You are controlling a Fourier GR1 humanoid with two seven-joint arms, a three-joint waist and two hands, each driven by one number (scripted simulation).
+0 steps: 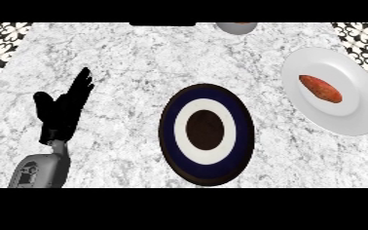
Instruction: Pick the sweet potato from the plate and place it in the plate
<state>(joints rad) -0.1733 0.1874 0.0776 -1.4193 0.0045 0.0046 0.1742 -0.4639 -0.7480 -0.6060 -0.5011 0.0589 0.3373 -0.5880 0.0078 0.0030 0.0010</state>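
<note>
An orange-brown sweet potato point(321, 88) lies on a white plate point(343, 117) at the right edge of the counter. A dark blue plate point(170, 136) with a white ring and a brown centre sits in the middle, nearer the front. My left hand point(63, 107) rests open at the left, fingers straight and pointing up, far from both plates. My right hand does not show.
A grey bowl-like object point(237, 27) peeks in at the back edge, right of a dark slab point(162, 24). Patterned tiles point(14, 34) show at the back corners. Marbled counter top point(129, 58) stretches between the hand and the plates.
</note>
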